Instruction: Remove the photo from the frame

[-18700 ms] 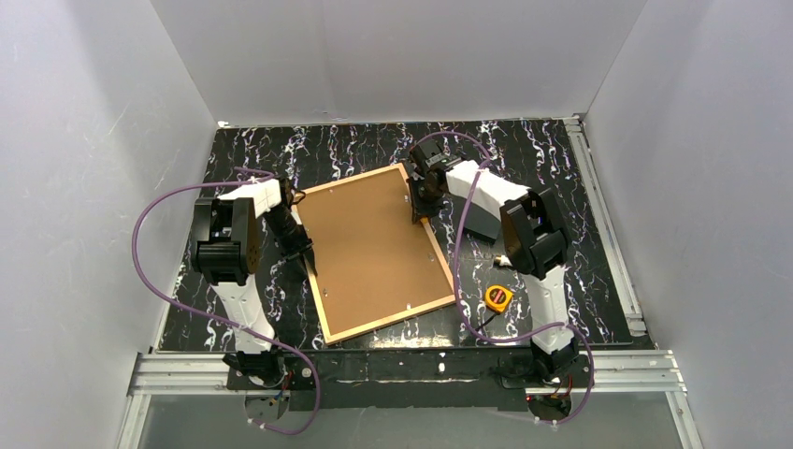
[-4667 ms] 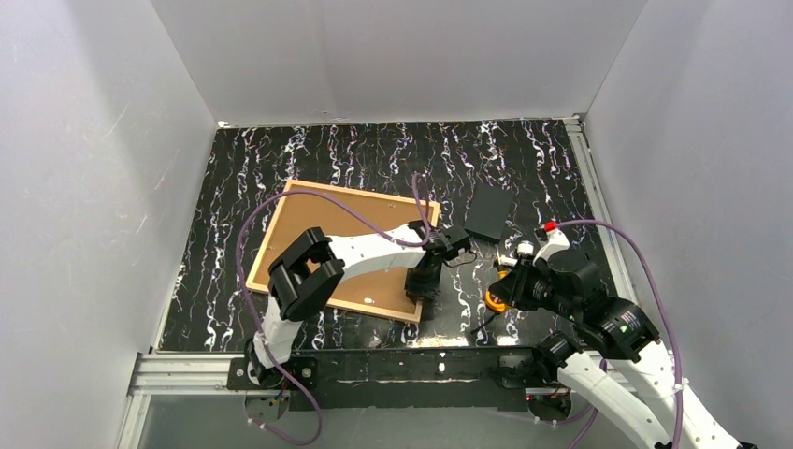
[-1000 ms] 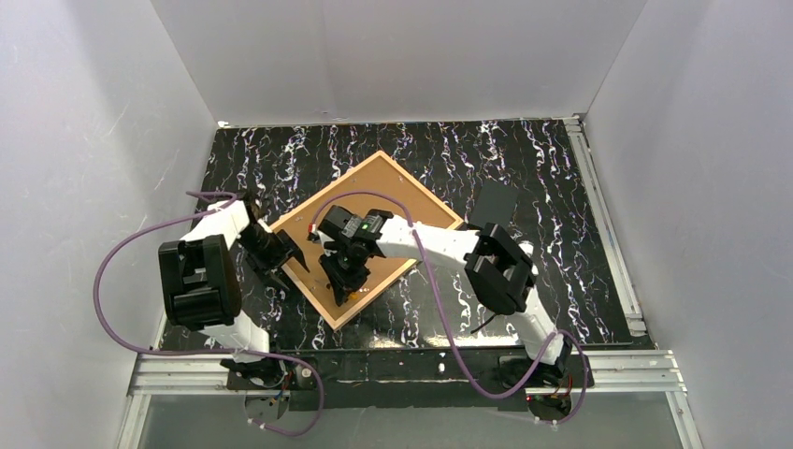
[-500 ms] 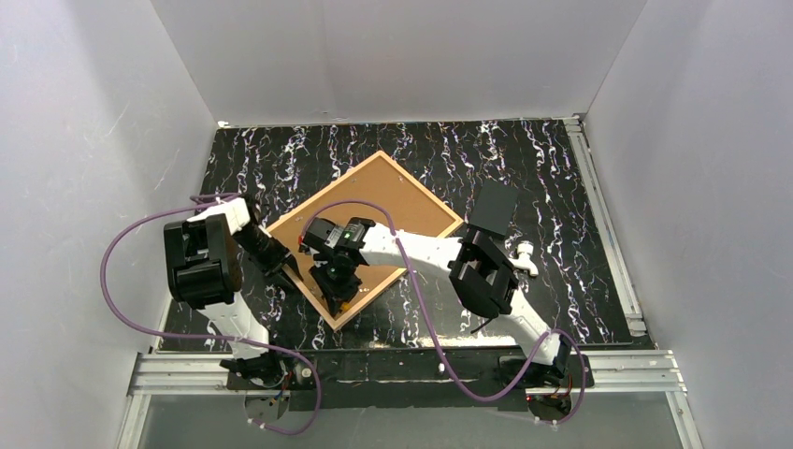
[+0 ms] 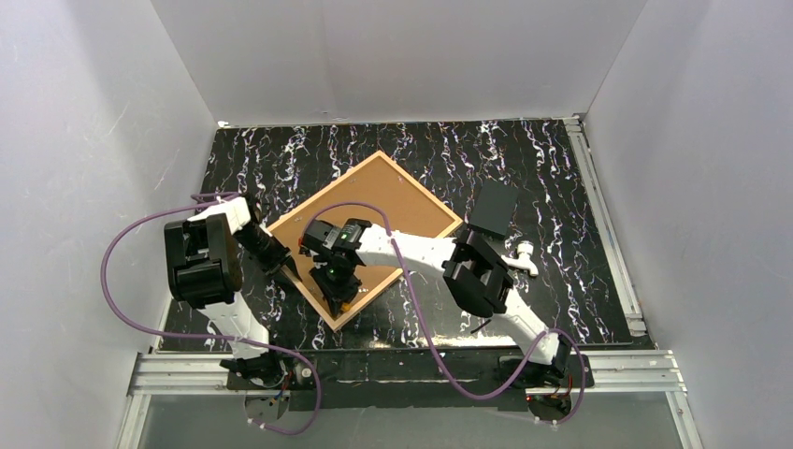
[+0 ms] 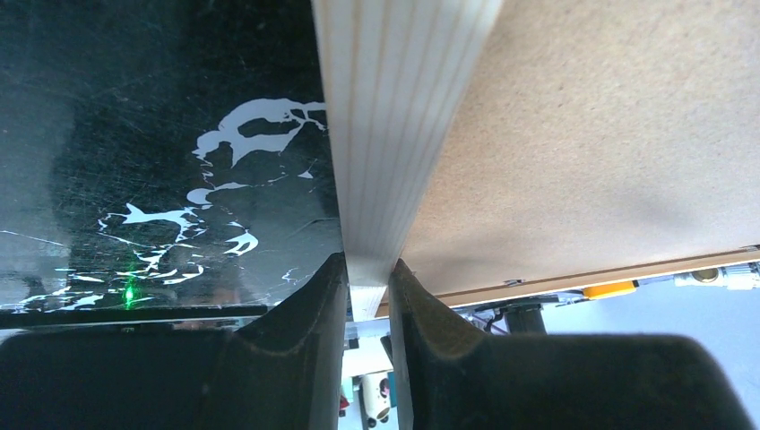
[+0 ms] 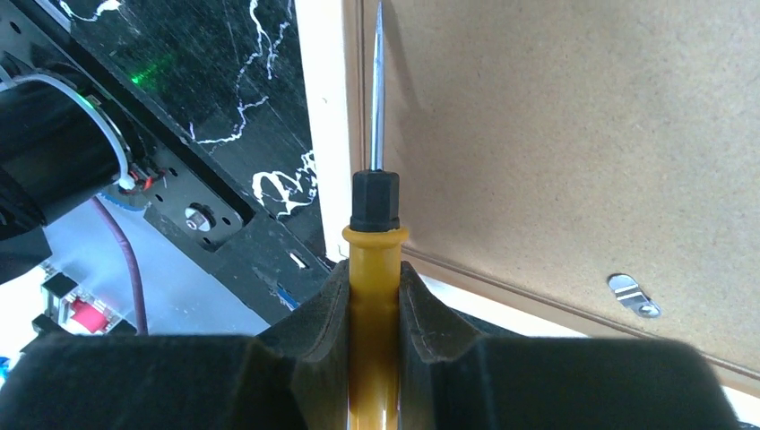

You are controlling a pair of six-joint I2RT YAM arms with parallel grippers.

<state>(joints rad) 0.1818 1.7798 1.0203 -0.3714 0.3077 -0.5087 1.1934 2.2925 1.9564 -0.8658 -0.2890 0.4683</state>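
- Compared with half a second ago, the left jaws have come together. They are now clamped on the near-left strip of the frame (image 6: 394,134), which has not moved.
- The right jaws are clamped on a yellow screwdriver (image 7: 374,242). Its shaft lies along the seam between the frame and the photo (image 5: 374,210).
- The photo sits in the frame, brown backing up, on the table (image 5: 524,159).
- I see the left arm (image 5: 201,262) folded low, and the right arm (image 5: 421,248) stretched leftward across the board.

frame (image 6: 394,107) pale wood | photo backing (image 6: 609,134) brown | table (image 6: 134,107) black, white-veined | screwdriver handle (image 7: 372,358) yellow
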